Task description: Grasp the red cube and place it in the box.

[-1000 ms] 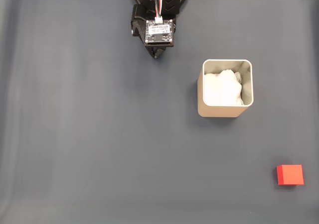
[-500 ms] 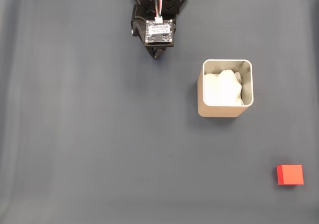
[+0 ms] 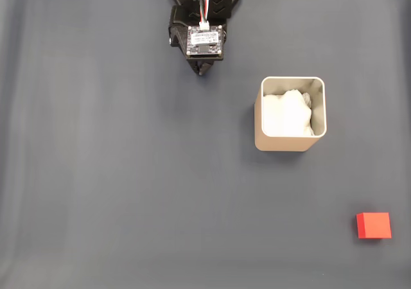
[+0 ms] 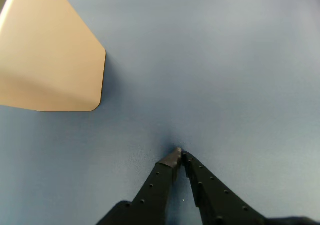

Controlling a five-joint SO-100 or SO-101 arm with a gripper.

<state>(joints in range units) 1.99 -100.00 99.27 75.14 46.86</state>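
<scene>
In the fixed view the arm (image 3: 204,19) sits at the top edge of a dark grey table (image 3: 115,173), its circuit board facing the camera and the gripper (image 3: 203,71) tapering to a point just below it. From this height the fingers read as one dark tip. The box (image 3: 290,144) stands upright to the right of the gripper and a little lower — beige walls, pale rim, crumpled white padding (image 3: 289,114) inside. The red cube (image 3: 374,225) lies well apart from both, near the bottom right corner, flat on the table.

In the wrist view the gripper (image 4: 179,154) enters from the bottom edge — its two black fingers (image 4: 155,190) meet at their tips, pressed together with nothing between them. The box (image 4: 50,55) shows as a beige wall at the upper left, clear of the fingers.
</scene>
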